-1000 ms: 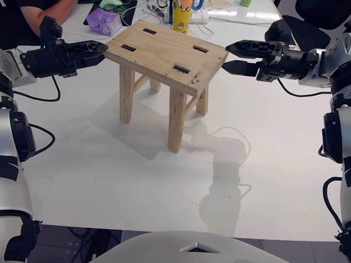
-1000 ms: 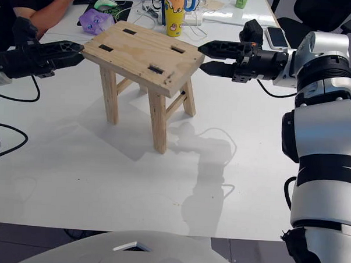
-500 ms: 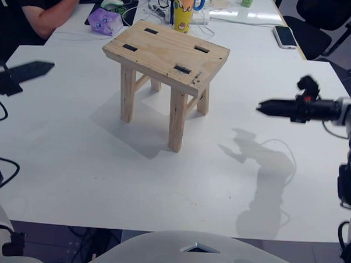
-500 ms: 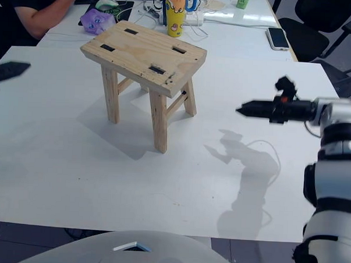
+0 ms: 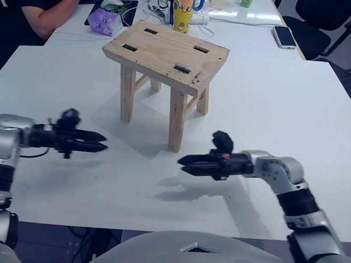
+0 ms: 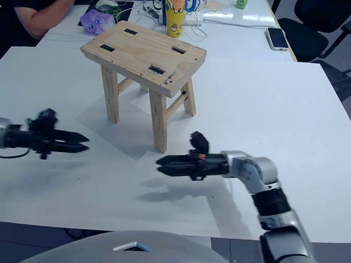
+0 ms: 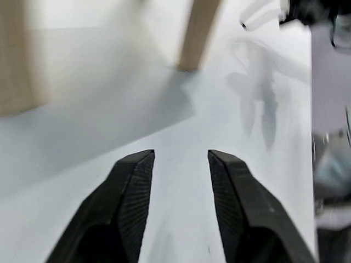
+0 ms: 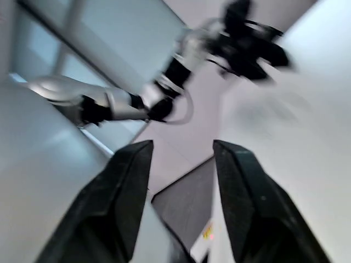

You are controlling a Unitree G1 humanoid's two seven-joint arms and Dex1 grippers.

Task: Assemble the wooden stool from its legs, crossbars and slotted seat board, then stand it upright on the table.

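Observation:
The wooden stool [image 5: 167, 52] stands upright on the white table [image 5: 269, 112], its slotted seat board on top and all legs down. My left gripper [image 5: 104, 143] hovers low over the table, in front of the stool and to its left, open with nothing in it. My right gripper [image 5: 181, 164] hovers just in front of the stool's near leg [image 5: 176, 120], open and empty, pointing toward the left one. In the left wrist view the open fingers [image 7: 134, 192] face a stool leg [image 7: 200, 33].
Behind the stool stand a yellow cup [image 5: 182, 12], a purple object [image 5: 104, 20] and cables. A phone [image 5: 283, 36] lies at the back right. A person's arm [image 5: 49, 12] rests at the back left. The table's front edge runs nearer to me than both grippers.
Both grippers left the seat's ends, swung out to the sides, then came down low in front of the stool, tips facing each other. The stool has not moved.

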